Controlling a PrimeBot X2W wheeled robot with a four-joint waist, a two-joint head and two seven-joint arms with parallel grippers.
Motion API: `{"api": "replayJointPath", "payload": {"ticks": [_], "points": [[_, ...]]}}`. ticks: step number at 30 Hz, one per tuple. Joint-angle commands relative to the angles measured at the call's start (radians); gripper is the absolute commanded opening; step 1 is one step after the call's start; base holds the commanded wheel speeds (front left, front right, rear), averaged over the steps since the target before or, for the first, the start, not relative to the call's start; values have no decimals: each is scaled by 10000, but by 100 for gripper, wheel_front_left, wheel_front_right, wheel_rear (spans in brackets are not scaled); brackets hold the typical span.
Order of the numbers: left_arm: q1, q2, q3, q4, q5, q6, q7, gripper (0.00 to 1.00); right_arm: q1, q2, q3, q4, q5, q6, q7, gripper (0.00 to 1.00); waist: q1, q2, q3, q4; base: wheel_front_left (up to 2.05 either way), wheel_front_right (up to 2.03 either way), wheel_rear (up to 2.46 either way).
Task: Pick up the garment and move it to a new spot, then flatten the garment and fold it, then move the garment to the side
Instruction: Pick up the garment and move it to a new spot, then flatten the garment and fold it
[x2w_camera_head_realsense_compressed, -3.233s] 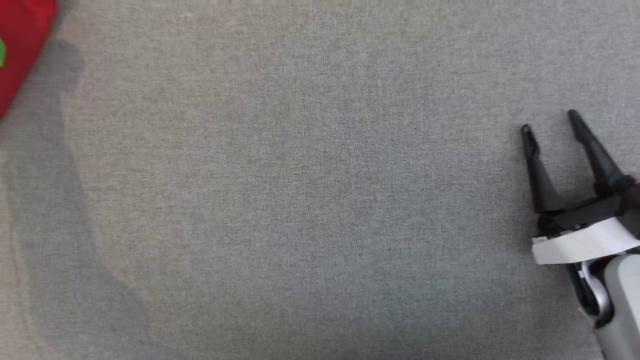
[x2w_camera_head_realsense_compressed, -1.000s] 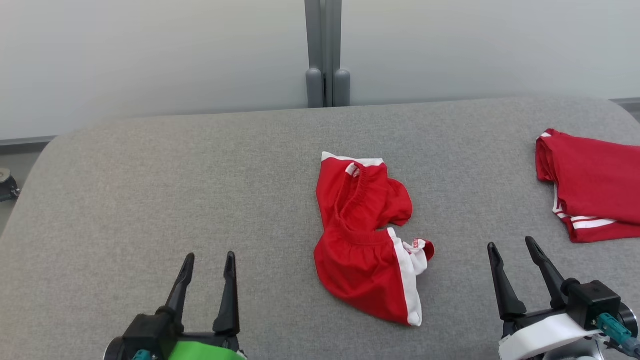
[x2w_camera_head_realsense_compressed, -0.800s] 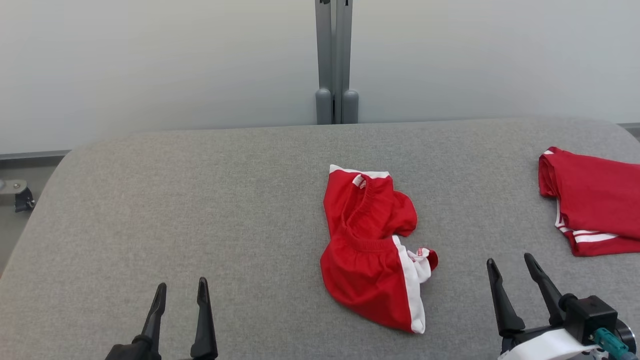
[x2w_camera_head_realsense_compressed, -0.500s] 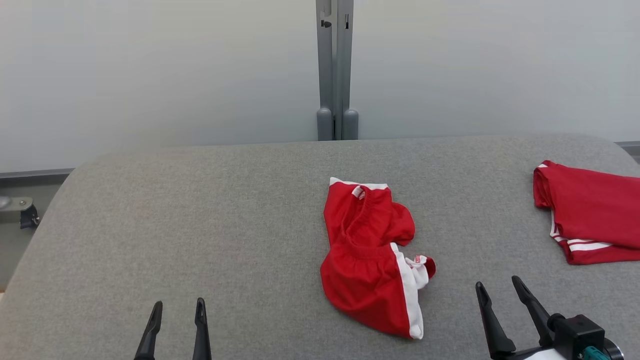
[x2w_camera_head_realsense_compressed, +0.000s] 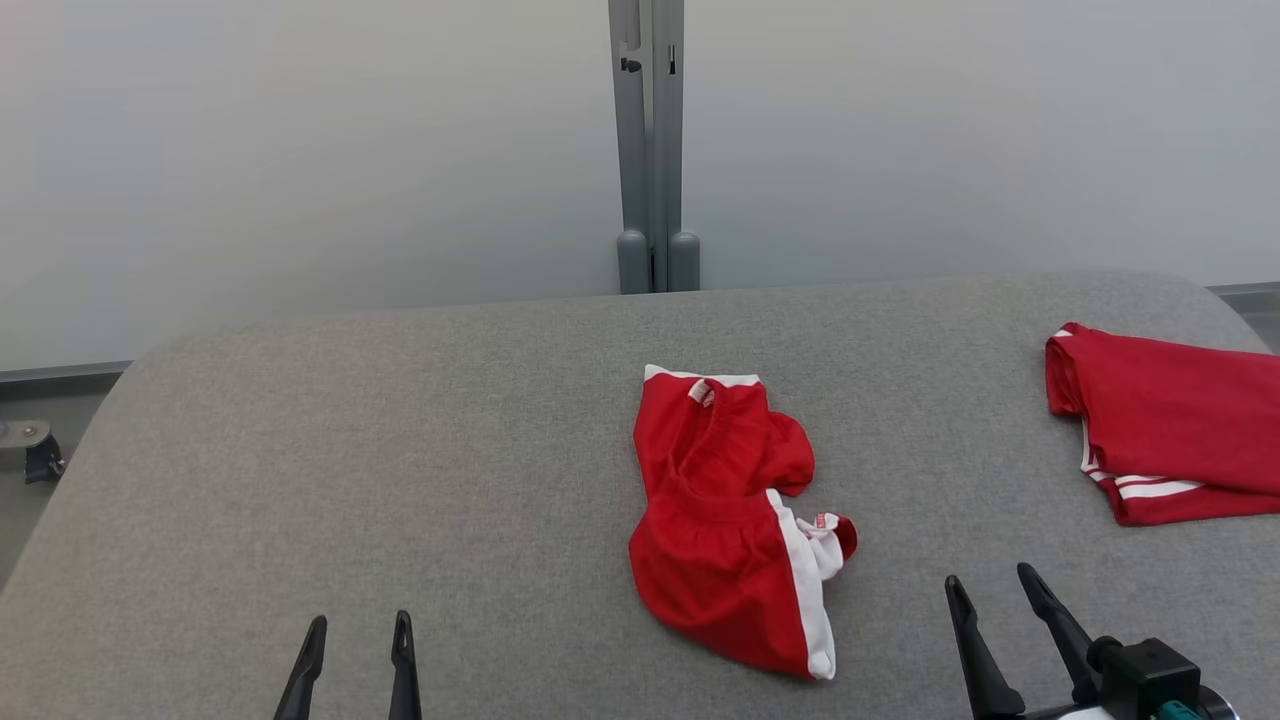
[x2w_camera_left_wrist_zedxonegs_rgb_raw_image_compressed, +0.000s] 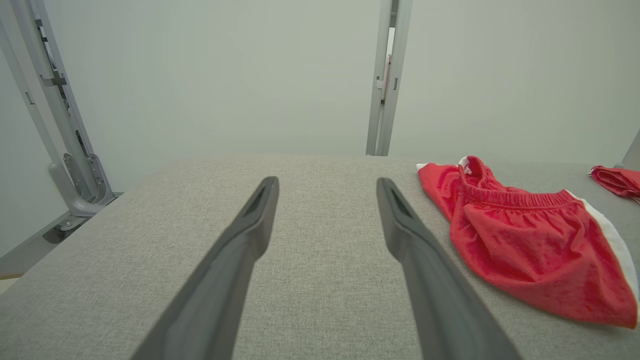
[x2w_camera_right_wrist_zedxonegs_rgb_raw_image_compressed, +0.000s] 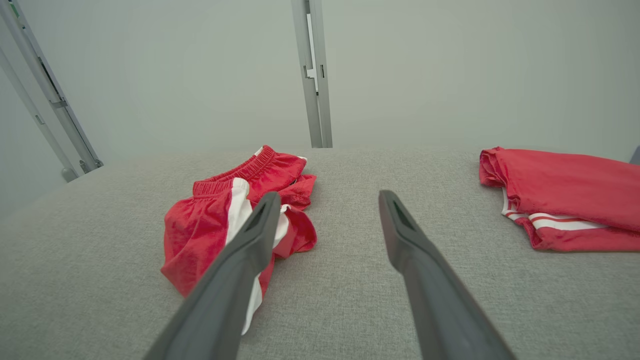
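Note:
The garment (x2w_camera_head_realsense_compressed: 725, 520) is a pair of red shorts with white side stripes, lying crumpled in the middle of the grey padded table (x2w_camera_head_realsense_compressed: 400, 450). It shows to the right in the left wrist view (x2w_camera_left_wrist_zedxonegs_rgb_raw_image_compressed: 530, 240) and to the left in the right wrist view (x2w_camera_right_wrist_zedxonegs_rgb_raw_image_compressed: 220, 225). My left gripper (x2w_camera_head_realsense_compressed: 358, 628) stands open at the lower left, well apart from the shorts. At the lower right my right gripper (x2w_camera_head_realsense_compressed: 988, 584) is open too, a short way from the shorts, with nothing between its fingers.
A folded red garment with white stripes (x2w_camera_head_realsense_compressed: 1170, 420) lies at the table's right edge, also in the right wrist view (x2w_camera_right_wrist_zedxonegs_rgb_raw_image_compressed: 565, 195). A grey post (x2w_camera_head_realsense_compressed: 650, 150) and pale wall stand behind the table. The table's left half is bare fabric.
The head camera has tilted up from the bare table surface to take in the whole table and wall. Both grippers have slid lower in the picture; the left has opened and the right stays open.

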Motion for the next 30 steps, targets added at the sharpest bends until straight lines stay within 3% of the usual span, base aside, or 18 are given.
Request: {"api": "replayJointPath", "payload": {"ticks": [1,30], "points": [[153,-10,2,55,-73,-43,-3,100,68,41,23,37,-57,-17,0,100,1,0,-9,-15,0,0,0],[31,-10,-273,467,41,226,-3,100,31,73,-62,117,-85,-17,0,100,1,0,-11,18,0,0,0]]}}
